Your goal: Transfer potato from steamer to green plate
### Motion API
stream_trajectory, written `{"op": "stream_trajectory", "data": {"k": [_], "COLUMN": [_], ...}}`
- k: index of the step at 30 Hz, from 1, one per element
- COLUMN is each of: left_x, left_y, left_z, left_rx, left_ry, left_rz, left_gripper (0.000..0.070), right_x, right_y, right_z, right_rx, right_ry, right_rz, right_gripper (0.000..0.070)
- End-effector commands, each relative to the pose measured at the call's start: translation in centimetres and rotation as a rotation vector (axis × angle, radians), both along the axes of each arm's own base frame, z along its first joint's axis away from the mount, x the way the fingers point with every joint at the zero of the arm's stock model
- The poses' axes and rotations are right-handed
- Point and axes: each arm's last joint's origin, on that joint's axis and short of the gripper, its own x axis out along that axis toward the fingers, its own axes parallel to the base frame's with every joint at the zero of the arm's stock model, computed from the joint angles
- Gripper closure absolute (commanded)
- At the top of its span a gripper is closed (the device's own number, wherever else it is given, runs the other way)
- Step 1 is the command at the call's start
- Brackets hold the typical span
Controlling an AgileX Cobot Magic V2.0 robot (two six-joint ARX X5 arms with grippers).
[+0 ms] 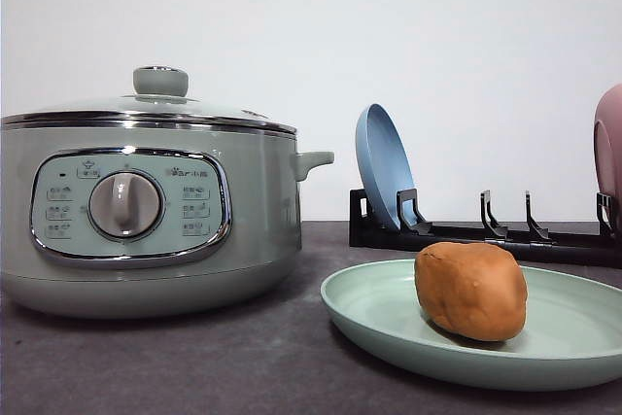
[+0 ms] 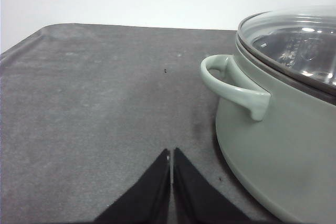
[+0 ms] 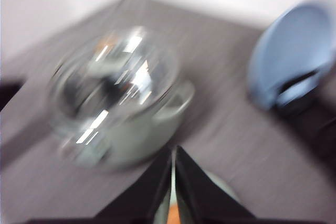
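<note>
The orange-brown potato point(image 1: 471, 291) lies on the pale green plate point(image 1: 573, 332) at the front right of the table. To its left stands the sage-green steamer point(image 1: 146, 216) with its glass lid on. My left gripper point(image 2: 171, 157) is shut with nothing in it, low over the dark table beside the steamer's side handle point(image 2: 231, 85). In the blurred right wrist view, my right gripper point(image 3: 174, 156) is shut and empty, above the table with the steamer point(image 3: 121, 108) beyond it and a bit of the green plate's rim point(image 3: 223, 187) and an orange patch under the fingers.
A black dish rack point(image 1: 486, 230) stands behind the plate, holding a blue plate point(image 1: 384, 167) upright at its left and a pink plate point(image 1: 609, 148) at the right edge. Bare dark tabletop point(image 2: 94, 108) stretches away beside the steamer.
</note>
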Motion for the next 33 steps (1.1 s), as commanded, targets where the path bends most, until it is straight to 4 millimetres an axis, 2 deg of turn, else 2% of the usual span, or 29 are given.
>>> {"op": "stream_trajectory", "data": {"k": [1, 6, 14, 25, 30, 33], "left_x": [0.1, 0.1, 0.1, 0.1, 0.1, 0.1], "left_y": [0.0, 0.0, 0.0, 0.0, 0.0, 0.0], "left_z": [-0.7, -0.7, -0.7, -0.7, -0.7, -0.7], "left_rx": [-0.009, -0.009, -0.009, -0.009, -0.009, -0.009], "left_ry": [0.026, 0.026, 0.026, 0.026, 0.026, 0.026], "left_rz": [-0.009, -0.009, -0.009, -0.009, -0.009, -0.009], "left_gripper": [0.07, 0.07, 0.07, 0.07, 0.07, 0.07], "right_x": [-0.3, -1.1, -1.6, -1.4, -1.2, -1.2], "right_y": [-0.9, -3.0, -4.2, -4.4, -4.5, -4.5], "right_z": [-0.6, -4.1, -10.4, -17.7, -19.7, -20.2], "right_rx": [0.028, 0.041, 0.044, 0.028, 0.031, 0.02], "right_ry": [-0.079, -0.25, -0.402, -0.349, -0.311, -0.267], "right_rz": [-0.077, -0.316, -0.468, -0.516, -0.533, -0.536], "right_gripper": [0.07, 0.07, 0.07, 0.07, 0.07, 0.07]}}
